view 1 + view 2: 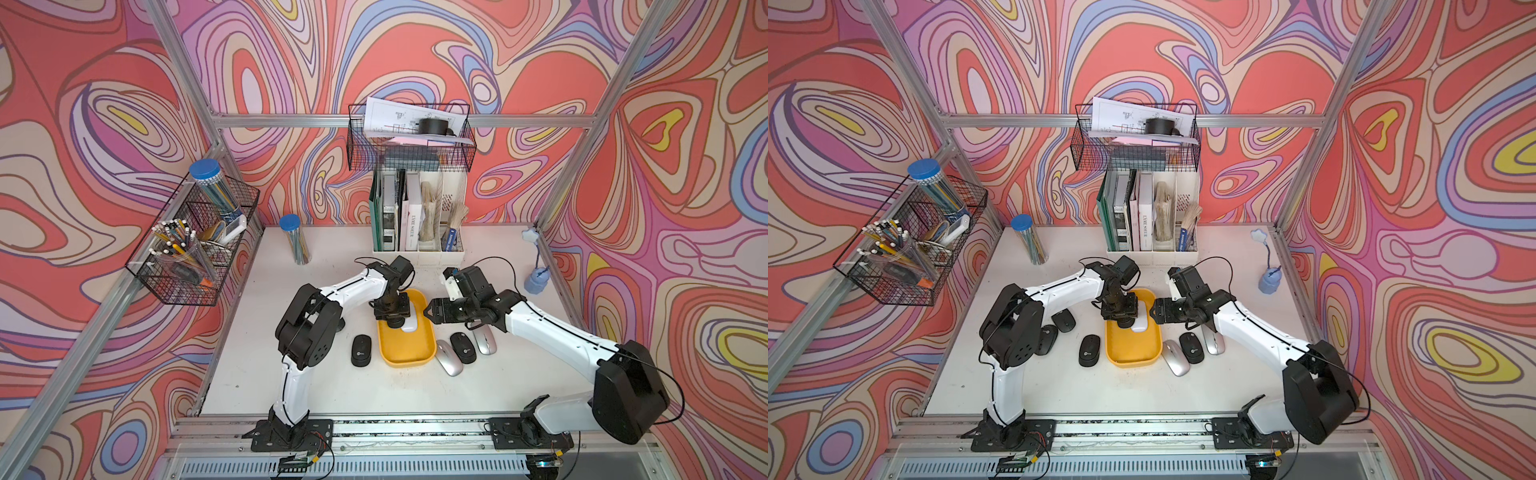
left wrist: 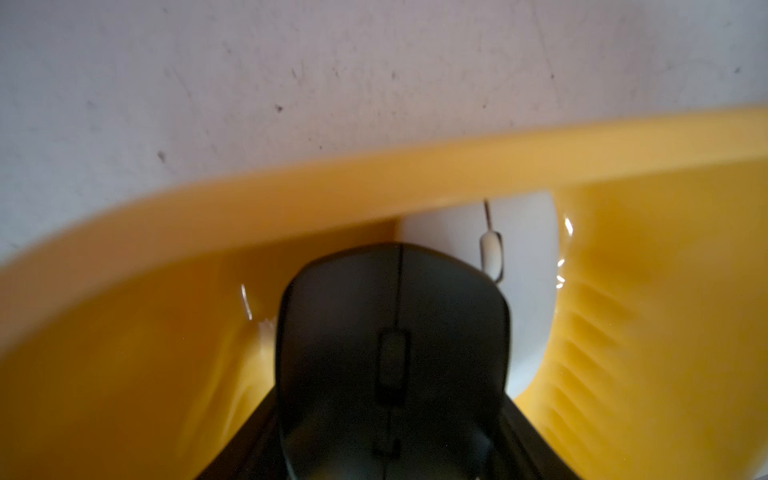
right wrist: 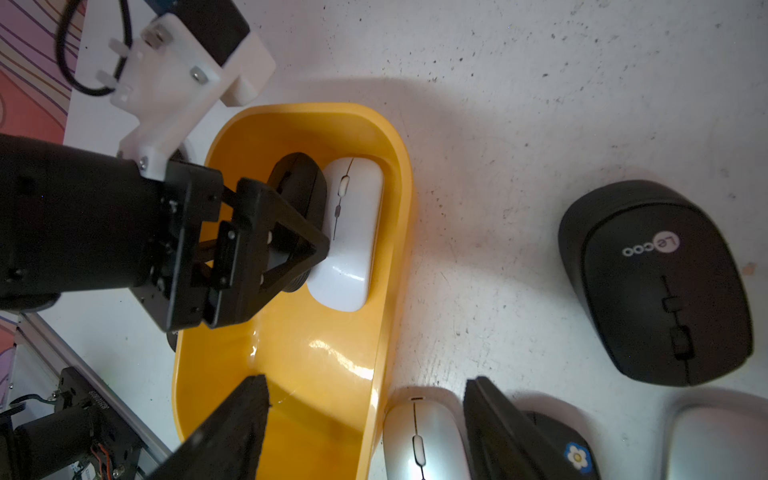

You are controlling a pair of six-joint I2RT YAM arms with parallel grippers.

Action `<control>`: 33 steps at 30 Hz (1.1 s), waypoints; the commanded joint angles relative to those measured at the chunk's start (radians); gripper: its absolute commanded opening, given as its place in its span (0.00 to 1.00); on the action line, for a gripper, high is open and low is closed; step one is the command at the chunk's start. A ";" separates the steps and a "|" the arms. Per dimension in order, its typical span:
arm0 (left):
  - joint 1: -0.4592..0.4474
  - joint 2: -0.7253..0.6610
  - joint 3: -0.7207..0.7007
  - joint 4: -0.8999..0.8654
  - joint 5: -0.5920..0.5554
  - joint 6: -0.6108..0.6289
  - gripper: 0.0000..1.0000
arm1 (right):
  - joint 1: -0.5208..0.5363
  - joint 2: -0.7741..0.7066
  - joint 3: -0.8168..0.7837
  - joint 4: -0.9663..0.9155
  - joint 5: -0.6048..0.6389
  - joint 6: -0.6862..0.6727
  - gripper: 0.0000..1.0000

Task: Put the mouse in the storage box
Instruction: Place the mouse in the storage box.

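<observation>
- The left arm [image 1: 328, 291] rises from its base at the front rail, folds at the elbow and reaches to the middle of the table. Its wrist bends down, so the left gripper [image 1: 393, 321] points into the far half of the storage box [image 1: 405, 351].
- Its jaws are clamped on a black mouse [image 2: 390, 353], which hangs low inside the box, just beside a white mouse [image 2: 530, 291] lying on the box floor. Whether the black mouse touches the floor I cannot tell.
- The right arm [image 1: 557, 336] stretches low from the right, its wrist turned sideways. The right gripper [image 1: 428, 312] hovers at the box's right rim, jaws apart with nothing between them.
- At the back, a white book spine [image 1: 412, 226] in the file organizer [image 1: 451, 253] reads roughly "L'AME SOEUR".
- The right wrist view shows "Lecoo" printed on a second black mouse [image 3: 656, 282], which sits on the table to the right of the box. A flower sticker [image 3: 577, 457] marks another black mouse partly behind one of the right gripper's fingers [image 3: 498, 424].
- In a top view two further black mice [image 1: 1047, 338] show on the table by the left arm's elbow.
- Only the left wrist view shows the held mouse's scroll wheel [image 2: 392, 361] and button seam.
- Only the right wrist view shows the left gripper's fingers from the side, flanking that mouse.
</observation>
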 commanded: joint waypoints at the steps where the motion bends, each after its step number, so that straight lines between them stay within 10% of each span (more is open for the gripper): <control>1: -0.017 0.018 -0.012 0.037 0.025 -0.008 0.47 | -0.005 -0.002 -0.017 0.014 -0.012 0.000 0.76; 33: -0.029 -0.006 -0.024 -0.024 -0.102 -0.077 0.51 | -0.004 0.065 -0.035 0.111 -0.196 0.042 0.75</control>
